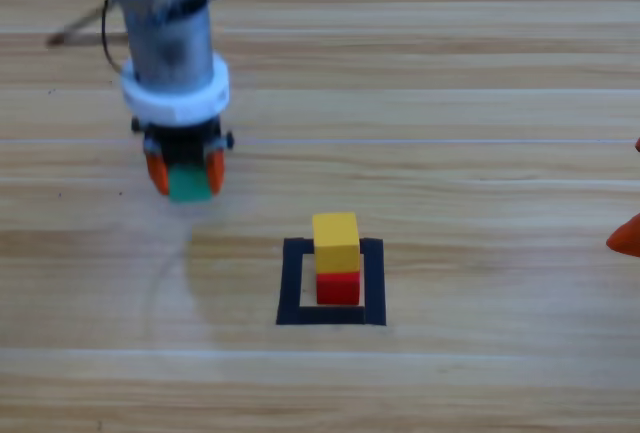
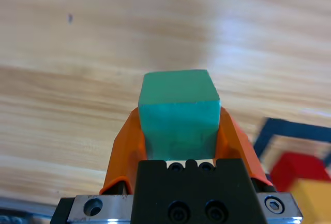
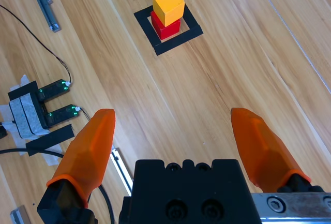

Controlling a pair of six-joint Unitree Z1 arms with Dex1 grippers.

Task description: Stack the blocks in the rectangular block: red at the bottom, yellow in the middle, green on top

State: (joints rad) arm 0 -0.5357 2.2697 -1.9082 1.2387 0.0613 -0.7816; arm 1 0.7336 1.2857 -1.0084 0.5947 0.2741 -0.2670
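The green cube (image 1: 188, 183) sits clamped between the two orange fingers of the left gripper (image 1: 186, 175), which are closed tight against its opposite sides; the left wrist view shows it (image 2: 178, 113) held square, its outer end sticking out past the fingertips. It hangs over bare worktop (image 1: 480, 103), up and to the left of the goal in the high view.

The goal is the black tape square (image 1: 292, 283). Inside it stands the red cube (image 1: 339, 287) with the yellow cube (image 1: 336, 241) on top of it, so two of the three layers are in place. The yellow one looks slightly offset from the red one beneath, though it rests fully on it.

From the held cube, the stack lies to the right and toward the near edge of the worktop. In the left wrist view the tape corner (image 2: 269, 131), the red cube (image 2: 295, 167) and the yellow cube (image 2: 310, 198) show at the lower right. The left arm is clearly the nearer one and already carries the load.

The coming move, as I judge it, calls for a carry high enough to clear the yellow top, then a straight lowering onto it. The worktop between is open, with nothing in the way.

The right gripper (image 3: 176, 146) waits at the right edge, well apart from the stack, its fingers spread wide and holding nothing.
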